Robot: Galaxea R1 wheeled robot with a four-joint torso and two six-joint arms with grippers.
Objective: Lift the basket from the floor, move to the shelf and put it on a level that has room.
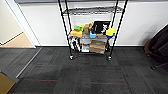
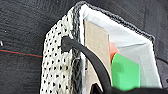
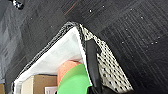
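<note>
Close under the left wrist camera, the basket point(image 2: 58, 65) shows its cream side with dark speckles, a dark braided edge and white lining point(image 2: 130, 45) folded over the rim. The basket's black strap handle curves over that rim and down the outer wall, and the left gripper seems to hold the handle, though its fingers cannot be made out. Inside the basket stand a tan cardboard piece point(image 2: 96, 50), an orange thing point(image 2: 113, 50) and a green block point(image 2: 125, 72). From the right wrist camera the same basket point(image 3: 110, 67) appears from its other end, with its other black strap handle laid along the rim between the lining and the speckled wall; the right gripper too looks closed on a handle, its fingers hidden. Green, orange and cardboard items show inside there as well. Dark carpet floor point(image 3: 140, 35) with a thin red line lies beneath the basket in both wrist views, and whether the basket touches it cannot be told. In the head view the black wire shelf point(image 1: 91, 30) stands on casters against a white wall point(image 1: 45, 25), well ahead across the carpet. Its upper visible level point(image 1: 92, 10) is a bare grey grid; the tier below carries yellow, green and blue items, and a cardboard box point(image 1: 97, 46) sits lower down. Tan wooden flooring point(image 1: 18, 41) shows at the left.
</note>
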